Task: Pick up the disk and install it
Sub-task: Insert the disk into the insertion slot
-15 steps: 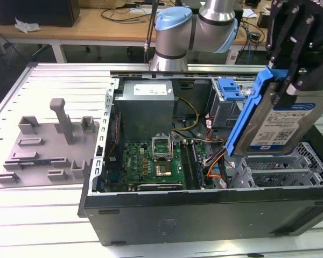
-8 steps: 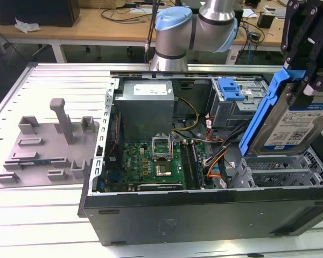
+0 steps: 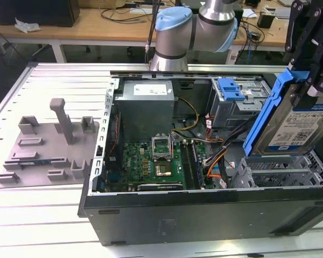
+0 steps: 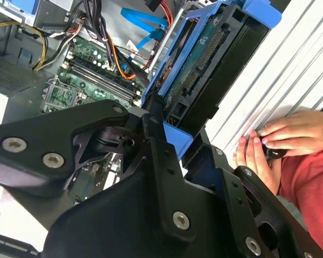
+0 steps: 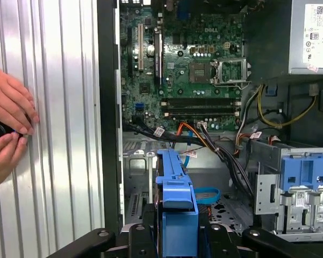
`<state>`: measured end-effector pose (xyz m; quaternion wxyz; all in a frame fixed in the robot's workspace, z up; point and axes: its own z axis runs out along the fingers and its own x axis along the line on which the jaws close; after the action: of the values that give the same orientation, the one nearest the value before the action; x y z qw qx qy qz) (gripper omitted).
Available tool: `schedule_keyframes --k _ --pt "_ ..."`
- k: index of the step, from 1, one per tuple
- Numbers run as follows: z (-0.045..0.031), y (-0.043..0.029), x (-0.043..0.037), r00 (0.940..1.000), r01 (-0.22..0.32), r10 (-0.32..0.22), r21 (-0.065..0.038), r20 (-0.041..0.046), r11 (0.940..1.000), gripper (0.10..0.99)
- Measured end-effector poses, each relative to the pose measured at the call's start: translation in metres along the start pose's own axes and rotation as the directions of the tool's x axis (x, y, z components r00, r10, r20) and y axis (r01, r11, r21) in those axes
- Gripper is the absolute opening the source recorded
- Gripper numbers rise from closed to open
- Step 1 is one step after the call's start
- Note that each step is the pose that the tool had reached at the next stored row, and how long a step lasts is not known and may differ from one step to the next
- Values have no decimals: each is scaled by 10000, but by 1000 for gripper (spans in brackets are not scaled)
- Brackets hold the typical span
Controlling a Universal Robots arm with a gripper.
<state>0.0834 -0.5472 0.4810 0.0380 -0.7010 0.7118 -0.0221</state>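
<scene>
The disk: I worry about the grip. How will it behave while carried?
Probably stiff: the disk is a flat metal slab and hangs unbent from the gripper. Likely heavy for its size, being metal-cased. Its blue frame is smooth plastic, so it might slip if jolted.

Disk: smooth silver metal w/ paper label, glossy blue plastic frame. PC case: matt dark metal (painted, prob.). Table: ribbed pale metal, satin.

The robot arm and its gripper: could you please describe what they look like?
The arm is made of silver-grey tubes with rounded light-blue joint caps. The gripper is matte black, built from flat linked plates fastened with silver screws.
</scene>
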Motion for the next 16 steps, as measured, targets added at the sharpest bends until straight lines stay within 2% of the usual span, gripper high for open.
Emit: schedule_keyframes --k 6,12,16 --pt "8 -10 0 9982 -592 593 15 -49 9982 373" --pt "10 -10 -2 9982 -602 602 16 -50 9982 373" --pt "16 -26 -24 9991 -418 418 1 -25 9991 373"
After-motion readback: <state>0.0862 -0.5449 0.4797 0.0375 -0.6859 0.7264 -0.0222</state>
